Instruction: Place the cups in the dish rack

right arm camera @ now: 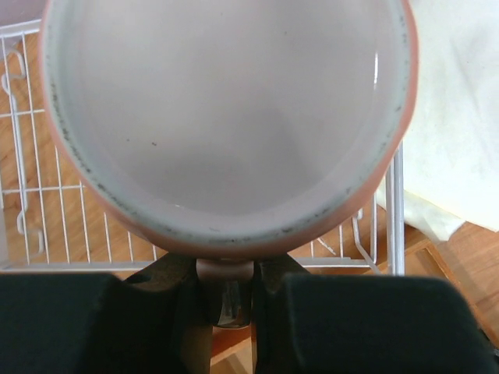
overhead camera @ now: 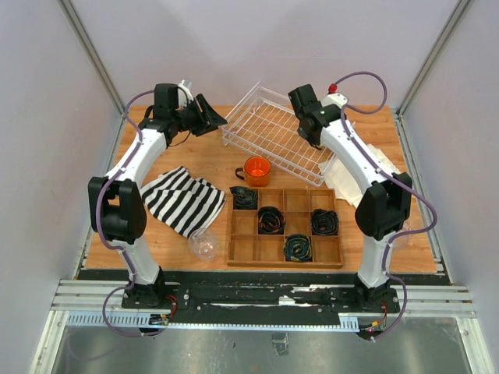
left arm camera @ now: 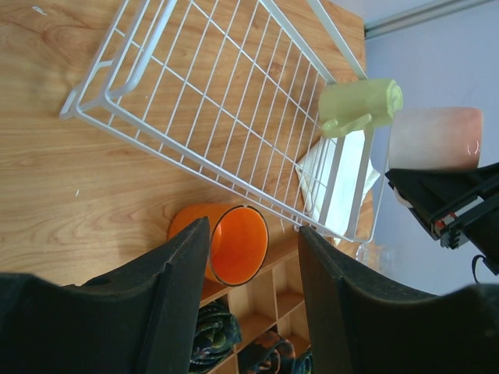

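1. Near left: clear tumbler (overhead camera: 203,246) on the table, touching the striped cloth (overhead camera: 183,199), outside the rack.
2. Near centre: wooden tray (overhead camera: 243,249) holding rolled dark cloths.
3. Orange mug (overhead camera: 256,171) on the table between the tray and the dish rack (overhead camera: 269,128).
4. Right gripper (right arm camera: 224,292) pinches the handle of the white-pink mug (right arm camera: 226,117), held above the rack's right end.
5. Yellow-green mug (left arm camera: 360,107) stands at the rack's right end.
6. Far left: left gripper (left arm camera: 251,234) has its jaws spread, holding nothing.

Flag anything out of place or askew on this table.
The dish rack sits skewed to the table edges, its right corner on a white cloth. A clear tumbler sits at the near edge of the striped cloth, far from the rack. Nothing looks spilled or broken.
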Controlling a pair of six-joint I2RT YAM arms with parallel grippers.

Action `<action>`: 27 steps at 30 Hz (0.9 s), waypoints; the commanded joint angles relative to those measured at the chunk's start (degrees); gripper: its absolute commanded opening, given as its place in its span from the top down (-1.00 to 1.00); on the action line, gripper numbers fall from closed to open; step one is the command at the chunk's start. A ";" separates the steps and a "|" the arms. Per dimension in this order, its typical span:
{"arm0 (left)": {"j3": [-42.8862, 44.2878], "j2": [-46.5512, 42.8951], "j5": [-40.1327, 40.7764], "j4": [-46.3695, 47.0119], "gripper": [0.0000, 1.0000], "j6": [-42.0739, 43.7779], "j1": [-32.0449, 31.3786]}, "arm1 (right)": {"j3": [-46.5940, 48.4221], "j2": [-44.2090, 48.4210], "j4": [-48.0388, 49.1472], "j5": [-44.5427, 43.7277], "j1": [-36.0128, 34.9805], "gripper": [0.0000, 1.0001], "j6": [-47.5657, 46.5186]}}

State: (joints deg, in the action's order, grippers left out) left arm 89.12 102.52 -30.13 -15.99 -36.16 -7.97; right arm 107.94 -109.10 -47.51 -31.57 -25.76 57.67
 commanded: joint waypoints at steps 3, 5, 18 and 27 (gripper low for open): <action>0.02 0.88 -0.98 0.17 -0.08 1.42 0.15 | 8.31 -4.10 -5.55 -8.90 -0.79 0.99 7.72; 0.00 0.93 -0.98 0.17 -0.08 1.59 0.14 | 9.06 -5.35 -6.82 -9.76 -0.85 0.99 8.78; -1.66 0.29 -1.26 0.42 -0.08 1.93 0.32 | 7.84 -8.55 -12.58 -10.48 -1.05 0.99 17.79; -2.90 -0.81 -1.69 0.17 -0.08 2.64 0.65 | 7.58 -11.20 -17.22 -11.12 -1.22 0.99 23.20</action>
State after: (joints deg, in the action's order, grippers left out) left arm 87.31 102.76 -30.72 -16.05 -34.85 -7.90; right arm 114.91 -119.48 -61.34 -37.63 -26.00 76.55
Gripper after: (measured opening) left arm 0.536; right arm 0.181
